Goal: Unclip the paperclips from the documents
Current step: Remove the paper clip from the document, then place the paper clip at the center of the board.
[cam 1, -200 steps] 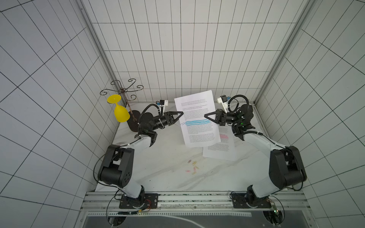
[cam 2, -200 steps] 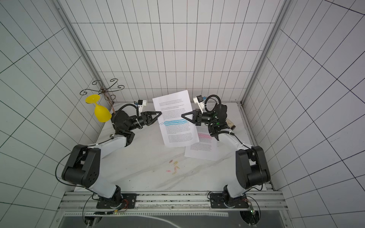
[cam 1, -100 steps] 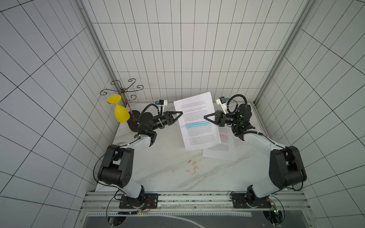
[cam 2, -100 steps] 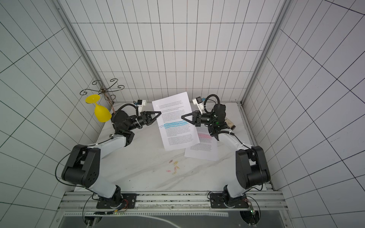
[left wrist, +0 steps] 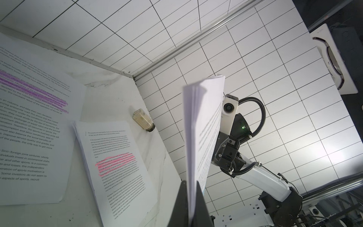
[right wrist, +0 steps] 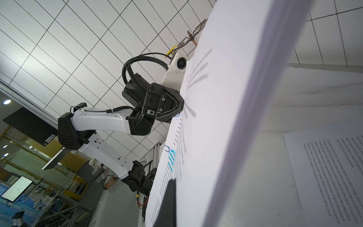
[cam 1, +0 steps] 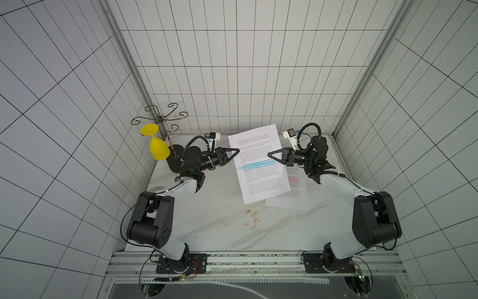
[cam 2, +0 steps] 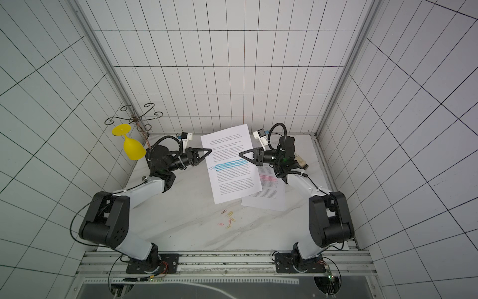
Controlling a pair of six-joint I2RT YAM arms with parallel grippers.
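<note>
A white document with a blue band (cam 1: 260, 165) (cam 2: 231, 165) hangs in the air between both arms. My left gripper (cam 1: 237, 150) (left wrist: 191, 184) is shut on its left edge, and the sheaf's pages stand between the two fingers. My right gripper (cam 1: 269, 154) (right wrist: 173, 182) is shut on the opposite edge; one finger (right wrist: 169, 198) lies on the printed face and the other is hidden behind the paper. A blue paperclip (cam 1: 239, 168) (right wrist: 167, 148) sits on the left edge, just below my left gripper. Several loose paperclips (cam 1: 252, 218) lie on the table.
A pink-band document (cam 1: 292, 191) (left wrist: 117, 163) lies flat under the raised one, with a purple-band document (left wrist: 29, 127) beside it. A small bottle (left wrist: 143, 122) lies by the right wall. A yellow glass (cam 1: 157, 150) hangs on a wire rack (cam 1: 160, 119) at the back left.
My left gripper has closed onto the left edge of the blue-band document. The sheaf has sunk slightly lower. The right gripper has kept its hold.
</note>
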